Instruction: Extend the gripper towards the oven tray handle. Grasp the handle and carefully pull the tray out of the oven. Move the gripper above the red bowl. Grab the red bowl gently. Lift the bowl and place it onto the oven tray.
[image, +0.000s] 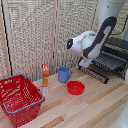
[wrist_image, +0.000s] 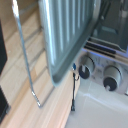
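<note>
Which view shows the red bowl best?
The exterior view: the red bowl sits whole and unblocked on the table, near the mug. The wrist view shows none of it, only the oven's door and knobs.

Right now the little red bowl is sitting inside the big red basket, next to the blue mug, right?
Not quite. In the exterior view the red bowl sits on the bare wooden table, not in the red basket. It is next to the blue mug, as you said.
</note>
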